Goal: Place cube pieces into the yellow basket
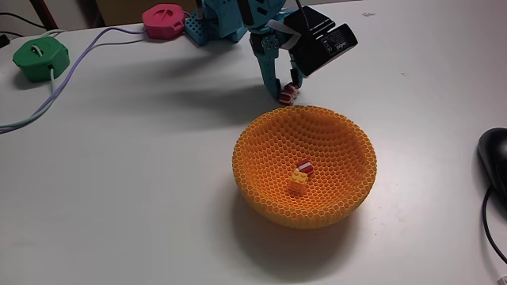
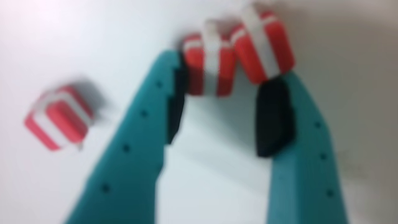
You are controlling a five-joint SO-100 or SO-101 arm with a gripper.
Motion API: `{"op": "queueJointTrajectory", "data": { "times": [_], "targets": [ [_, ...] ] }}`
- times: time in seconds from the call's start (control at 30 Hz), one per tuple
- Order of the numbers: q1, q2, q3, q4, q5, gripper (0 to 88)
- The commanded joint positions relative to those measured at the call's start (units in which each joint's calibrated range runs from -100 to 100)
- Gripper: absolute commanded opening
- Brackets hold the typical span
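Yellow basket point(image 1: 348, 170), the landmark, sits on the white table point(image 1: 119, 198). Inside it, at the bottom, lie two pieces already delivered: a yellow-orange cube point(image 1: 298, 185) and a red striped cube point(image 1: 303, 168) touching it. Just beyond the far rim, the gripper point(image 1: 287, 93) reaches down to the table among the remaining cubes. In the wrist view its jaws stand part-open, tips at two touching red striped cubes point(image 2: 212, 62) point(image 2: 263, 45) — neither clearly clamped; a third point(image 2: 59, 117) lies apart to the left. Step in hand: pickup of the next piece. The next move likely calls for centring on one cube — not both — before closing. Beyond, pink puck point(image 1: 164, 20) and green puck point(image 1: 41, 58).
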Motion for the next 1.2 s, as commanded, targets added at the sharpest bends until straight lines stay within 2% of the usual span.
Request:
{"op": "queueJointTrajectory", "data": {
  "times": [0.0,0.43,0.87,1.17],
  "targets": [
    [1.06,0.95,-3.27,-1.54,2.15,24.9],
    [1.53,1.24,-2.30,-0.41,9.13,26.6],
    [1.16,2.75,-1.92,-2.84,11.23,25.5],
    [1.62,2.85,-1.44,-2.58,10.74,15.8]
  ]
}}
